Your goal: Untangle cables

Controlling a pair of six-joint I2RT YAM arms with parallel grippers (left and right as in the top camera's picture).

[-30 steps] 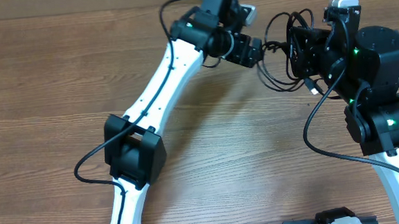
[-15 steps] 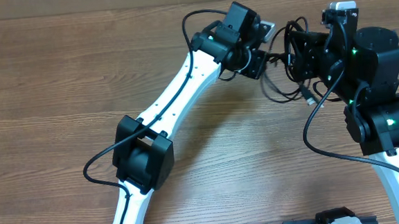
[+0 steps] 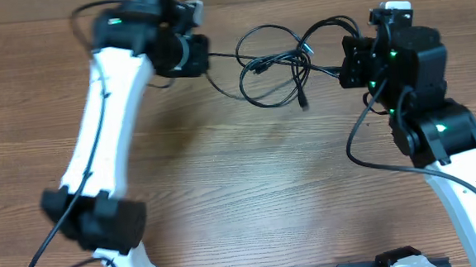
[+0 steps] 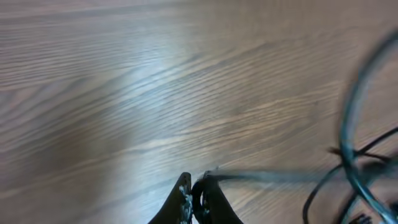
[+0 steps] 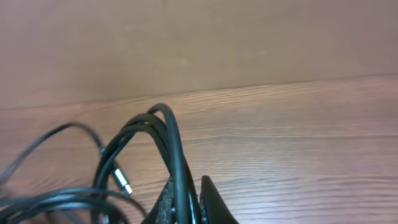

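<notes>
Your left gripper is pinched shut on a single strand and your right gripper is clamped on a doubled loop, with the cables strung between them above the far middle of the table. Draw your hands apart slowly and level, and ease off if the knot cinches instead of opening. The cords are thin, glossy, springy black rubber, and the small metal-tipped plug could snag in a loop, while the smooth wood grain should add little drag.

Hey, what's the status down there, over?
Left end effector shut on the cables. Right end effector shut on them too. Knotted loops strung between. No obstruction seen.
</notes>
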